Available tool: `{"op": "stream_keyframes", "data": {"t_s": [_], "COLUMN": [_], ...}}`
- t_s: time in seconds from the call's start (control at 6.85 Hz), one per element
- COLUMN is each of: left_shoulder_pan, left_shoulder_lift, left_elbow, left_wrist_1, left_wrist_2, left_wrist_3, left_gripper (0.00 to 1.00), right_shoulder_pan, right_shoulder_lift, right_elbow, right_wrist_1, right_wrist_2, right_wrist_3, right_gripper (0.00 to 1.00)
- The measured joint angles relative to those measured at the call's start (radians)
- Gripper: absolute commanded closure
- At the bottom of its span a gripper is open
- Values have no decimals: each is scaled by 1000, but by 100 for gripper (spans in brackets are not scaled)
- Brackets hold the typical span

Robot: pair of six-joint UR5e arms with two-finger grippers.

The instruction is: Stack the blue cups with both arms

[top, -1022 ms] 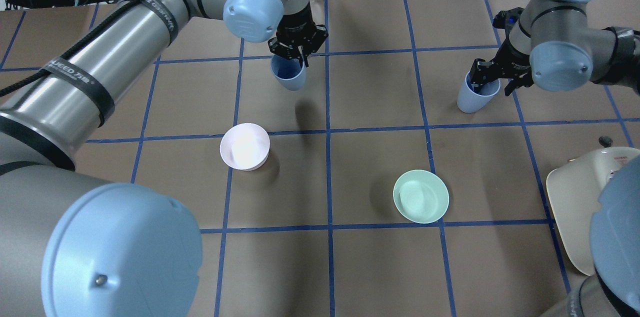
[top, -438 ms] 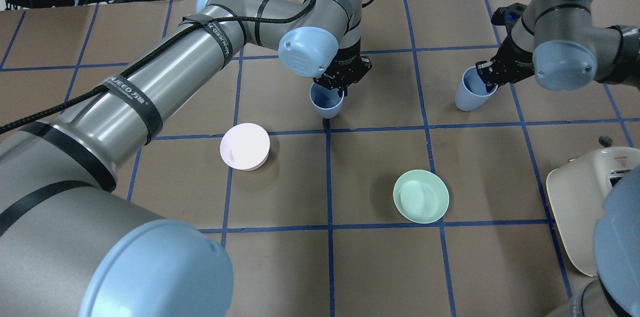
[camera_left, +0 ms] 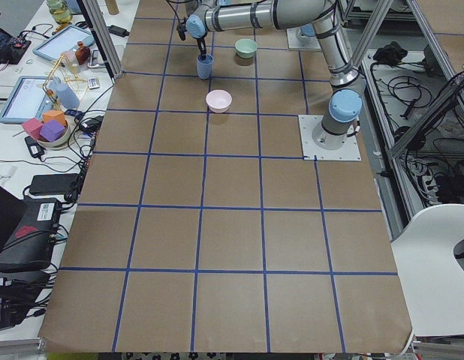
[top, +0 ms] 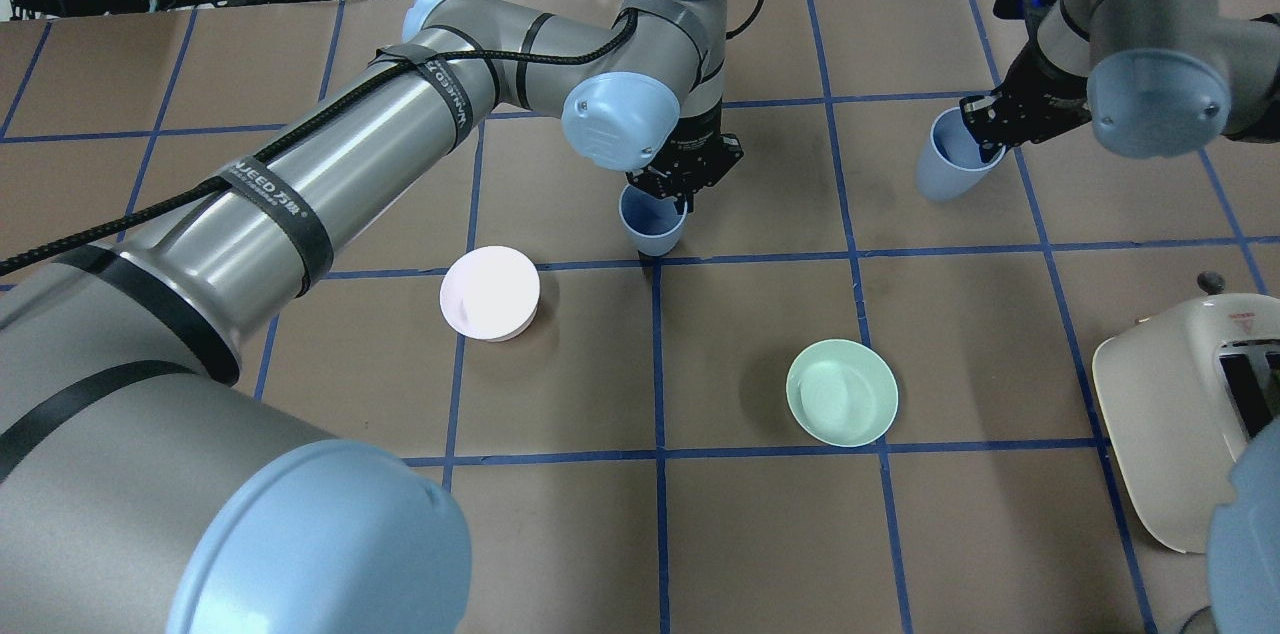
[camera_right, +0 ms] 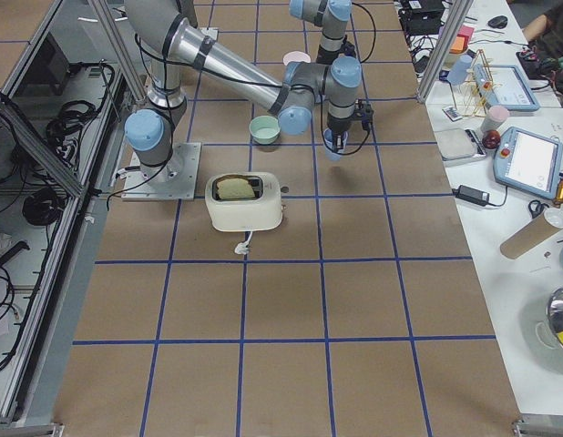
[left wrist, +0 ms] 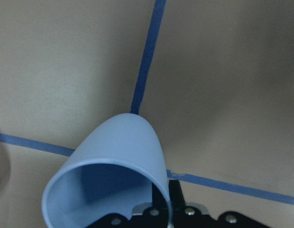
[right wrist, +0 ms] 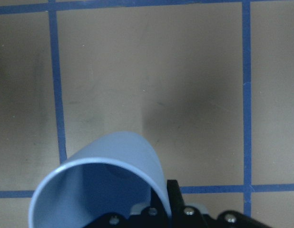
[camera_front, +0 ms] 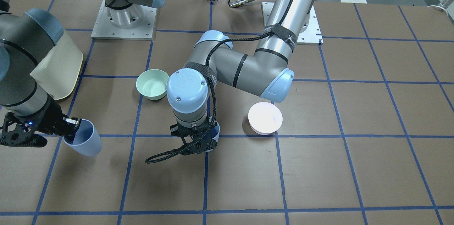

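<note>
Two pale-blue cups are each held by a gripper. My left gripper [top: 676, 192] is shut on the rim of one blue cup [top: 651, 224], held upright low at a crossing of blue tape lines. I cannot tell if it touches the table. It also shows in the left wrist view [left wrist: 116, 161] and the front view [camera_front: 214, 135]. My right gripper [top: 980, 142] is shut on the rim of the other blue cup [top: 940, 172] at the far right, tilted and lifted off the table. It also shows in the right wrist view [right wrist: 109, 175] and the front view [camera_front: 84, 140].
A pale pink bowl [top: 490, 294] stands near the left cup. A mint-green bowl [top: 842, 392] stands nearer the robot, right of centre. A cream toaster [top: 1170, 414] stands at the right edge. Clutter lies beyond the far table edge.
My left arm carried its cup right and toward the robot, to the tape crossing. My right gripper moved its cup slightly up and away.
</note>
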Motion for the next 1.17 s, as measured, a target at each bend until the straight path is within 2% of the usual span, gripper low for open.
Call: {"op": "stream_keyframes", "data": {"t_s": [0.44, 0.73, 1.17], "left_shoulder_pan": [43, 169, 299], "left_shoulder_lift": [52, 119, 280], "left_elbow": [28, 83, 118], "left_wrist_1": [-49, -162, -386], "left_wrist_2": [-1, -6, 0], "left_wrist_3": [35, 217, 454], "left_gripper": [0, 0, 0], "right_shoulder_pan": [42, 97, 313], "right_shoulder_lift": [-21, -48, -51], "right_elbow": [-32, -71, -125], "right_wrist_1": [49, 122, 150], "right_wrist_2": [15, 31, 27], "right_wrist_3": [49, 144, 476], "right_gripper": [99, 99, 99]}}
